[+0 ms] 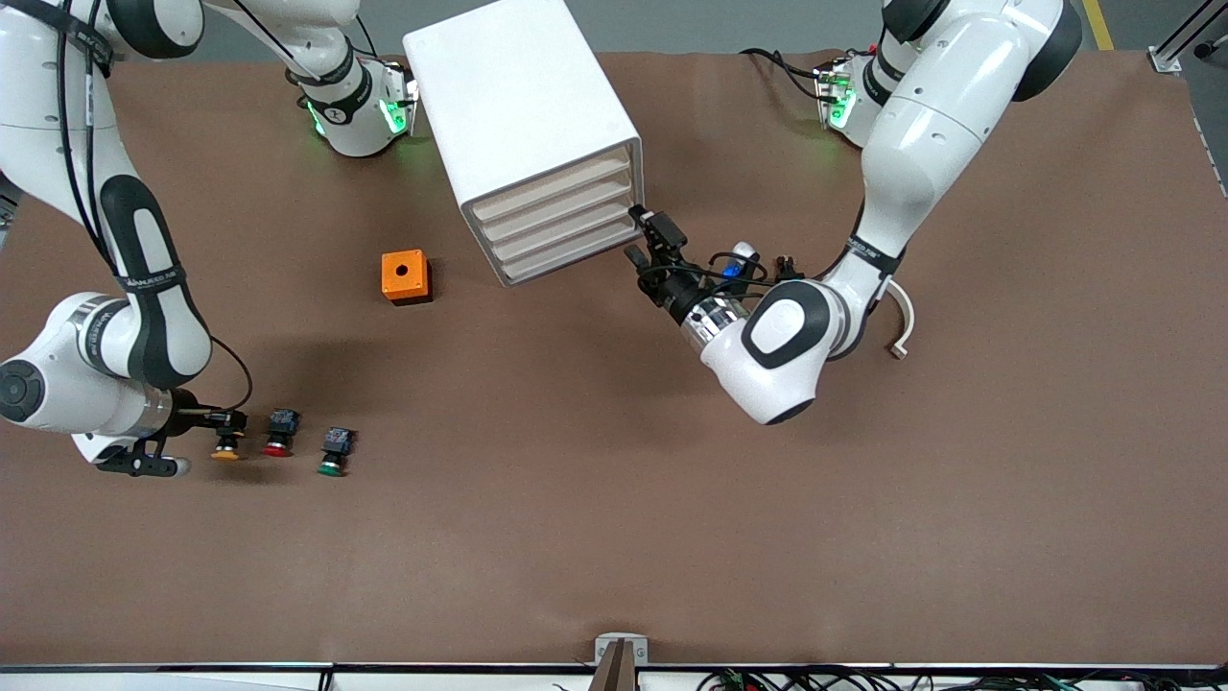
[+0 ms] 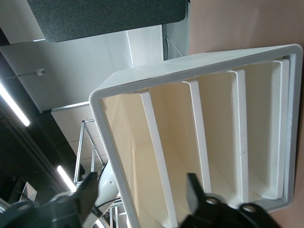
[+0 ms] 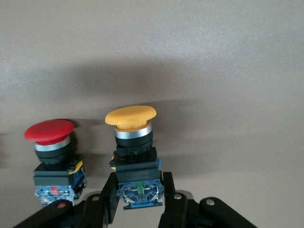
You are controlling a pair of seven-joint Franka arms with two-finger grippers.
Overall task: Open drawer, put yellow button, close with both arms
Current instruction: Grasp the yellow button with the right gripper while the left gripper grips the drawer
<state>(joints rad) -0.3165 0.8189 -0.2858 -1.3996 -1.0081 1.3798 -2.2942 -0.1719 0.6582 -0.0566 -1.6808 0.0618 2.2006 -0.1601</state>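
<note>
Brown matting is covering the whole table, and the white cabinet (image 1: 532, 134) is serving as landmark. Well nearer the camera than it, toward the right arm's end, the right gripper (image 3: 138, 202) is clamping the yellow button (image 3: 131, 142) beside the red button (image 3: 50, 142). Just beside the cabinet's front, the left gripper (image 1: 641, 235) is standing apart at the top drawer (image 1: 556, 187), which is looking shut; opening, placing and closing are all remaining.
</note>
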